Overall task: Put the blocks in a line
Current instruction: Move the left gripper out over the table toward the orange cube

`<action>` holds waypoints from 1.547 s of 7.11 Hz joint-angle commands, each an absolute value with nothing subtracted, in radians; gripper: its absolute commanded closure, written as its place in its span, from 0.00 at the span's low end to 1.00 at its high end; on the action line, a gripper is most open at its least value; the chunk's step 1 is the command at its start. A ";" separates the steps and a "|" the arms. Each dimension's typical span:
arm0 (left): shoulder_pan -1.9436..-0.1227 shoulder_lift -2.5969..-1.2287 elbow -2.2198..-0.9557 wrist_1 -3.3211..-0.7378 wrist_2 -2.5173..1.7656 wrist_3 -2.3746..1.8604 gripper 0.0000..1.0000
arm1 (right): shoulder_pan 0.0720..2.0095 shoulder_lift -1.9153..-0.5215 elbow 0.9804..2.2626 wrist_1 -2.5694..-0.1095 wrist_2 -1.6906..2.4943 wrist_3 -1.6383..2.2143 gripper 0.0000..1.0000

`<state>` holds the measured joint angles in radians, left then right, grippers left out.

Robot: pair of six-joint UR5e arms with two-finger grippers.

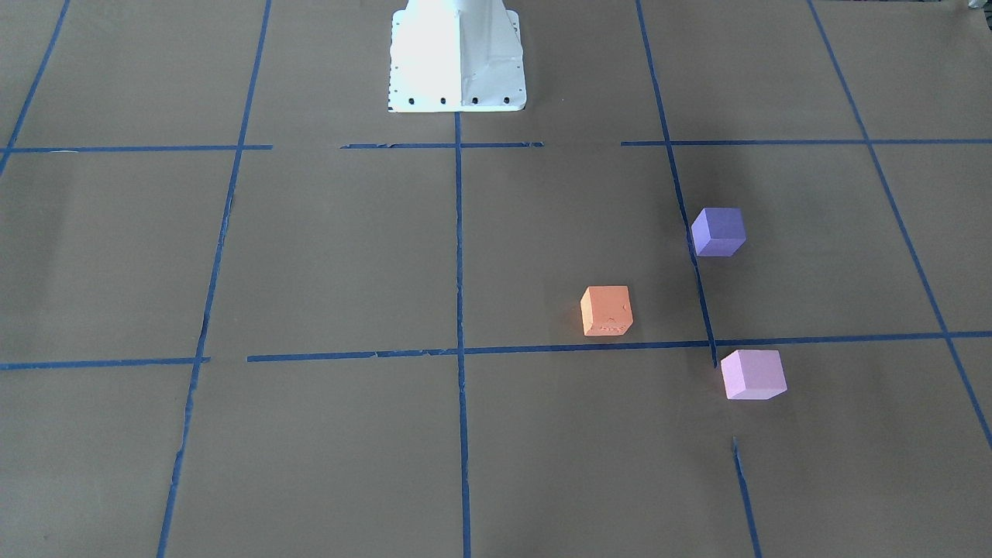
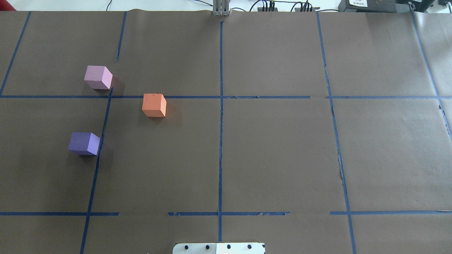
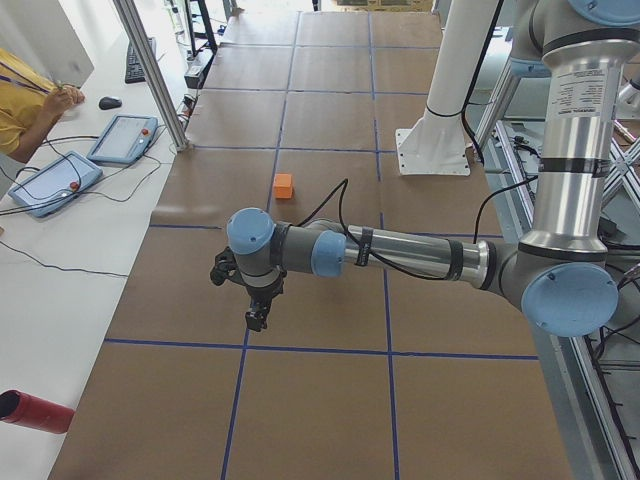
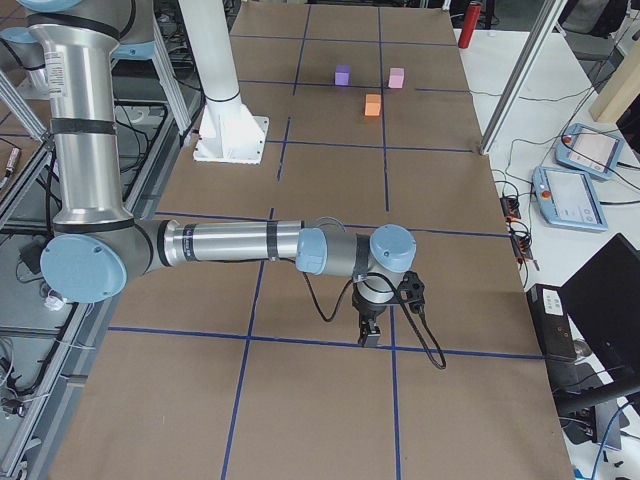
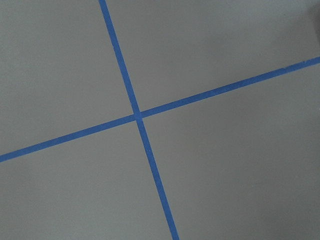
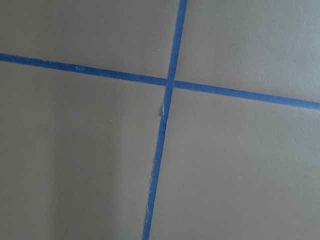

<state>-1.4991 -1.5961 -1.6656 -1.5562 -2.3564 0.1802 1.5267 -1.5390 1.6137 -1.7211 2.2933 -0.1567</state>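
Orange block (image 2: 154,105), purple block (image 2: 84,143) and pink block (image 2: 98,77) sit apart in a triangle, left on the table (image 2: 275,151): no line yet. Left gripper (image 3: 257,318) and right gripper (image 4: 369,335) hang well away; spread or closed, can't tell.

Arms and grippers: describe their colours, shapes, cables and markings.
The left arm and the right arm are both silver-grey metal tubes with pale blue round joint caps and black bands. A thin black cable loops loosely along each forearm to the wrist. The upright tubes bear printed labels, too small to read. The left gripper and right gripper are small and black.
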 commanded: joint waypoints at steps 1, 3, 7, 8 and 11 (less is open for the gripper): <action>-1.499 -1.594 -1.666 -1.557 -2.358 0.179 0.00 | 1.526 -1.539 1.614 -1.721 2.293 -0.156 0.00; -1.497 -1.618 -1.678 -1.562 -2.364 0.145 0.00 | 1.526 -1.539 1.614 -1.721 2.293 -0.156 0.00; -1.170 -1.869 -1.667 -1.568 -2.359 -0.393 0.00 | 1.526 -1.539 1.614 -1.721 2.293 -0.156 0.00; -1.061 -1.964 -1.666 -1.566 -2.359 -0.447 0.00 | 1.526 -1.539 1.614 -1.721 2.293 -0.156 0.00; -0.922 -2.121 -1.548 -1.714 -2.358 -0.669 0.00 | 1.526 -1.539 1.614 -1.721 2.293 -0.156 0.00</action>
